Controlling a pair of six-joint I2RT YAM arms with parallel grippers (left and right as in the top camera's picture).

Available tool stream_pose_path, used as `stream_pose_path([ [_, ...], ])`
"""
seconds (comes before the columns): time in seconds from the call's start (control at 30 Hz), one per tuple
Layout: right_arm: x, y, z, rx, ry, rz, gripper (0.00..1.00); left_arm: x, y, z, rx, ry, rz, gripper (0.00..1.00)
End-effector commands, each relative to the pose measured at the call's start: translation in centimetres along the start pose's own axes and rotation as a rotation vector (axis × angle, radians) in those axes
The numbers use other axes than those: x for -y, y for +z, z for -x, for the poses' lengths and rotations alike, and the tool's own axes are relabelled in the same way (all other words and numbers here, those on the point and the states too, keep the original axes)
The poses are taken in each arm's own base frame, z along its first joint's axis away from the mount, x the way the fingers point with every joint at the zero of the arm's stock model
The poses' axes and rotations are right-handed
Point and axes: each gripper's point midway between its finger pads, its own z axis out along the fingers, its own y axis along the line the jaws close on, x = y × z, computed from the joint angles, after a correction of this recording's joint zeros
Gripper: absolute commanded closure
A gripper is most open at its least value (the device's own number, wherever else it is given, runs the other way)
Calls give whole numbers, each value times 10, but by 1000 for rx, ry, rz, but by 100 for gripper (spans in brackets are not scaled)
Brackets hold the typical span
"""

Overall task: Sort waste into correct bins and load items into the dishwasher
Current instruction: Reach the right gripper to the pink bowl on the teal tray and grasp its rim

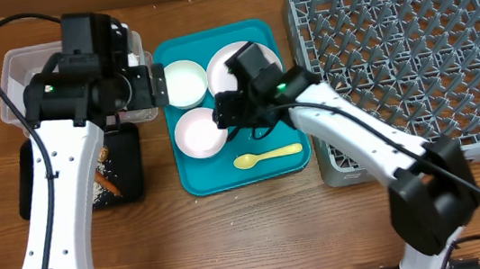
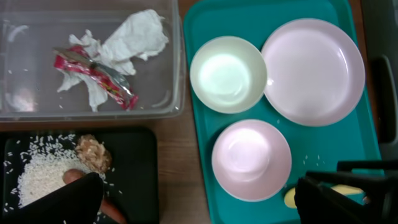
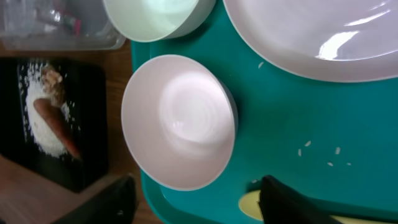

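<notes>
My left gripper (image 1: 139,87) (image 2: 199,202) is open and empty, hanging over the right edge of the clear tub. My right gripper (image 1: 232,108) (image 3: 199,205) is open, its fingers above a pinkish-white bowl (image 1: 196,132) (image 3: 179,121), not touching it. A second white bowl (image 1: 184,82), a large plate (image 1: 230,61) and a yellow spoon (image 1: 268,156) also lie on the teal tray. The clear tub (image 1: 12,79) holds the red-and-white wrapper (image 2: 93,70) and white paper (image 2: 138,34). The black tray holds rice (image 2: 40,175), a brown lump (image 2: 93,152) and a carrot stick (image 3: 59,127).
The grey dish rack (image 1: 412,51) stands at the right, with no dishes in it, touching the teal tray's right side. A few rice grains (image 3: 320,152) lie on the teal tray. Bare wooden table runs along the front.
</notes>
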Motion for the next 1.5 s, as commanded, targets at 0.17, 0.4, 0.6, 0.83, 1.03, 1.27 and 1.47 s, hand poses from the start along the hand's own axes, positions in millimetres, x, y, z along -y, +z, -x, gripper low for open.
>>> stream_pose_path([
  [0.17, 18, 38, -6, -50, 73, -46, 49, -30, -4, 13, 41, -93, 54, 0],
  [0.4, 24, 59, -9, -72, 112, -46, 56, -30, -3, 13, 38, -93, 54, 0],
  [0.6, 25, 61, -10, -76, 112, -49, 70, -30, -3, 13, 38, -92, 54, 0],
  [0.83, 24, 65, -13, -82, 112, -53, 85, -30, -3, 13, 38, -92, 54, 0],
  [1.03, 31, 67, -15, -79, 139, -78, 94, -30, -3, 13, 38, -92, 54, 0],
  [1.27, 36, 73, -19, -78, 139, -80, 96, -30, -3, 13, 38, -92, 54, 0],
  [1.47, 36, 73, -19, -77, 139, -79, 88, -30, -2, 13, 37, -92, 54, 0],
])
